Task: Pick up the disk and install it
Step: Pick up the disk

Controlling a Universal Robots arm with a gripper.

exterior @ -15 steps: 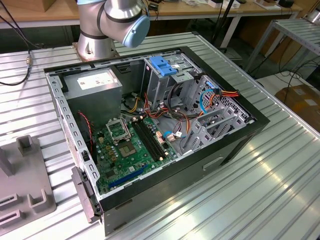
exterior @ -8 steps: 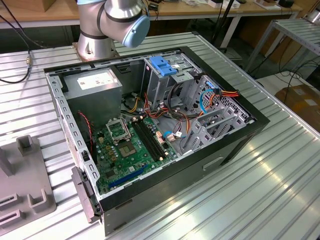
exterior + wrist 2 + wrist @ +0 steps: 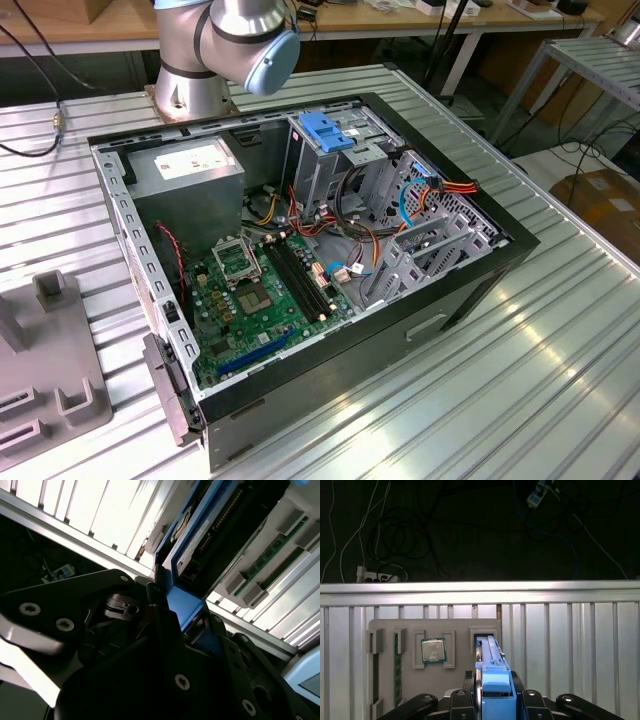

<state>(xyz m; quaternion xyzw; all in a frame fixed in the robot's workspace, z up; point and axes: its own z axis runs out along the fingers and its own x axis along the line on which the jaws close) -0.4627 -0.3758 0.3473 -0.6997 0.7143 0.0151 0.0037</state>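
The disk (image 3: 491, 660) — blue-railed, dark-bodied — stands on edge, clamped in the gripper (image 3: 492, 700).

No print is legible; the white label (image 3: 190, 160) on the power supply box (image 3: 205, 200) cannot be made out.

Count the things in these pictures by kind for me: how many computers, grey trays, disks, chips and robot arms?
computer: 1
grey tray: 1
disk: 1
chip: 1
robot arm: 1
Total: 5
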